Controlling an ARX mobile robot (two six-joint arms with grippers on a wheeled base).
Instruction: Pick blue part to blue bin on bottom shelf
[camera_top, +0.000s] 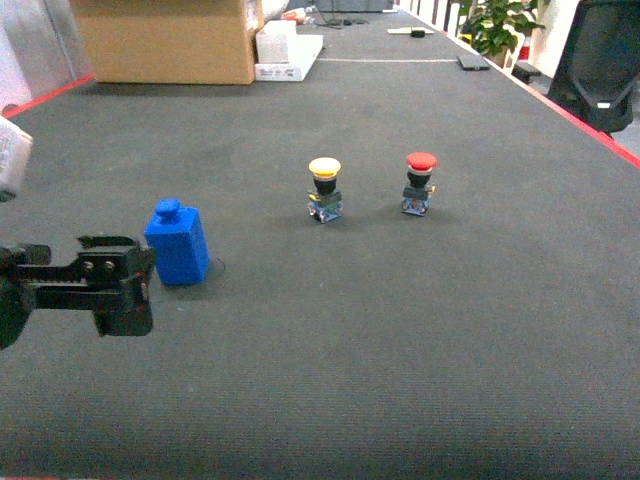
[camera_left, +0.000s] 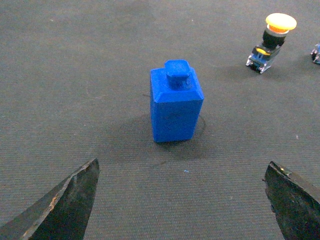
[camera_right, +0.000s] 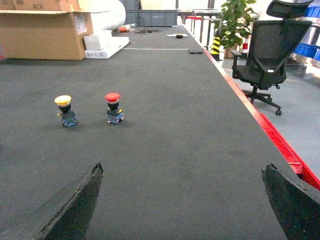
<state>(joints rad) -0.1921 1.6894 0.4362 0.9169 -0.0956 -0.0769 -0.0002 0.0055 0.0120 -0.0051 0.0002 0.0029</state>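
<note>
Just ahead of the left gripper (camera_left: 182, 200), the blue part (camera_left: 176, 104) is standing upright on the dark mat (camera_top: 400, 350), a boxy block with a small knob on top, centred between the spread fingers (camera_left: 65, 200) but not yet between them; in the head view the gripper (camera_top: 118, 285) is sitting right beside the block (camera_top: 178, 245), though contact is hard to judge. It looks like rigid, light plastic with smooth flat walls, so it is probably best pinched across the two broad sides, low on the body rather than by the knob. Farther off to the gripper's right, the yellow-capped push button (camera_left: 272, 40) and the red-capped push button (camera_top: 419, 183) are waiting well apart from it. The right gripper (camera_right: 182, 205) is hanging open over bare mat. Blue bins are showing in the background of the right wrist view.
</note>
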